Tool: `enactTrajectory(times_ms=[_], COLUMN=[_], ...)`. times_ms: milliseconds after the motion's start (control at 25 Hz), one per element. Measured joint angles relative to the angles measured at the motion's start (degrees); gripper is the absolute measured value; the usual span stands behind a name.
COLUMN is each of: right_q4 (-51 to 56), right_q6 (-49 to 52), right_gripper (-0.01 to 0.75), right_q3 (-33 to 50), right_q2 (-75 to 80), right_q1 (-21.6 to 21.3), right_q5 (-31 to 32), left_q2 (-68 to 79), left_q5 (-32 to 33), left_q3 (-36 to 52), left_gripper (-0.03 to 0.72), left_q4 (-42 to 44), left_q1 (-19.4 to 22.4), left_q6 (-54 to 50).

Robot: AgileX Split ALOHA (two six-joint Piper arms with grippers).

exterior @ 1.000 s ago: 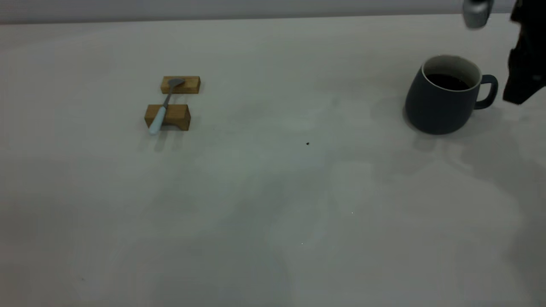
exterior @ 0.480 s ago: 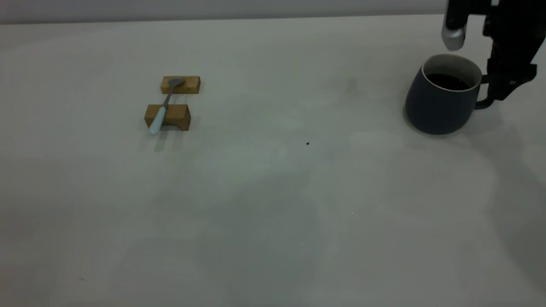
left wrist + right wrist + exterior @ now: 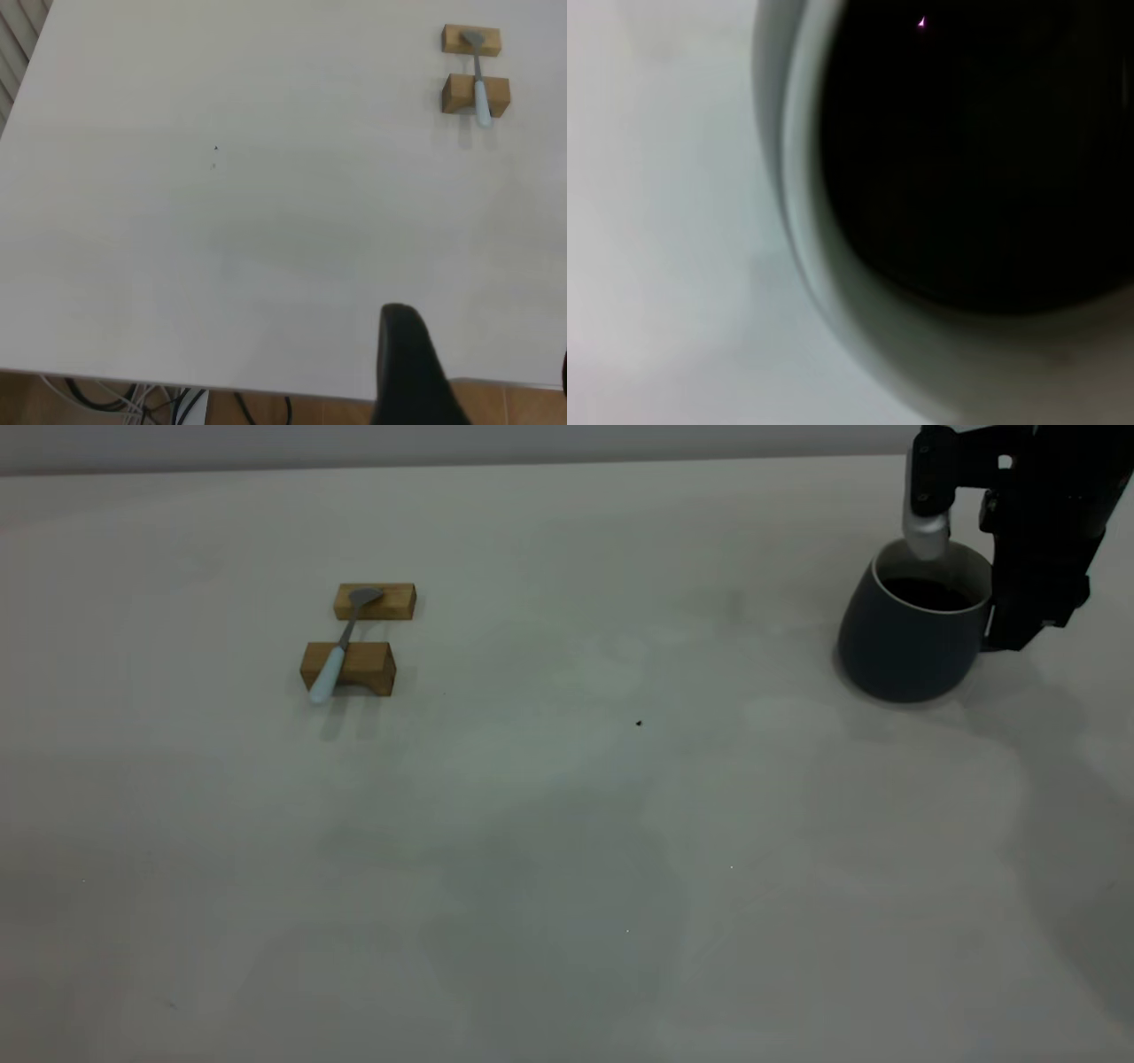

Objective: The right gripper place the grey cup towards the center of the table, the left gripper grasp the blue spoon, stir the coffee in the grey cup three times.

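The grey cup [image 3: 904, 646] stands at the table's [image 3: 567, 824] far right, holding dark coffee [image 3: 926, 593]. My right gripper [image 3: 1019, 615] hangs low against the cup's handle side and hides the handle. Its silver cylinder [image 3: 926, 536] sits over the rim. The right wrist view is filled by the coffee [image 3: 983, 159] and the cup's white rim [image 3: 799, 177]. The blue spoon [image 3: 335, 657] lies across two wooden blocks at the left, and the left wrist view also shows the spoon [image 3: 479, 88]. My left gripper [image 3: 483, 381] is open near the table edge, far from the spoon.
Two brown wooden blocks [image 3: 375, 600] [image 3: 350, 666] carry the spoon. A tiny black speck [image 3: 639, 724] marks the table's middle. The table edge with cables and floor below [image 3: 177, 403] shows in the left wrist view.
My right gripper came down and to the left from the top right corner onto the cup's handle side, covering the handle. The cup shifted very slightly. Spoon and blocks are unmoved.
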State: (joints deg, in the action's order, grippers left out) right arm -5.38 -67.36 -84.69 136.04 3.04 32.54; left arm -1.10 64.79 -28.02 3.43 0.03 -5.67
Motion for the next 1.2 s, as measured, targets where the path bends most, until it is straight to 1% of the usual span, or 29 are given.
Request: enactTrajectory(times_ms=[80, 120, 320, 720, 880, 1040, 1200], right_q4=[0.7, 1.1, 0.9, 0.9, 0.9, 0.9, 1.1], right_q6=[-0.3, 0.0, 1.5, 12.2, 17.8, 22.5, 26.1], right_gripper=[0.212, 0.168, 0.168, 0.168, 0.168, 0.168, 0.168], right_q3=[0.0, 0.0, -0.1, -0.1, -0.1, -0.7, -2.1], right_q2=[0.0, 0.0, 0.0, 0.0, 0.1, 0.2, 0.4], right_q1=[0.1, 0.4, 3.5, 16.9, 21.3, 24.3, 25.6], right_q5=[0.2, 0.5, 0.3, 0.0, -1.3, -2.6, -2.9], left_q2=[0.0, 0.0, 0.0, 0.0, 0.0, 0.0, 0.0], left_q5=[0.0, 0.0, 0.0, 0.0, 0.0, 0.0, 0.0], left_q3=[0.0, 0.0, 0.0, 0.0, 0.0, 0.0, 0.0], left_gripper=[0.483, 0.483, 0.483, 0.483, 0.483, 0.483, 0.483], left_q4=[0.0, 0.0, 0.0, 0.0, 0.0, 0.0, 0.0], left_q1=[0.0, 0.0, 0.0, 0.0, 0.0, 0.0, 0.0], left_q6=[0.0, 0.0, 0.0, 0.0, 0.0, 0.0, 0.0])
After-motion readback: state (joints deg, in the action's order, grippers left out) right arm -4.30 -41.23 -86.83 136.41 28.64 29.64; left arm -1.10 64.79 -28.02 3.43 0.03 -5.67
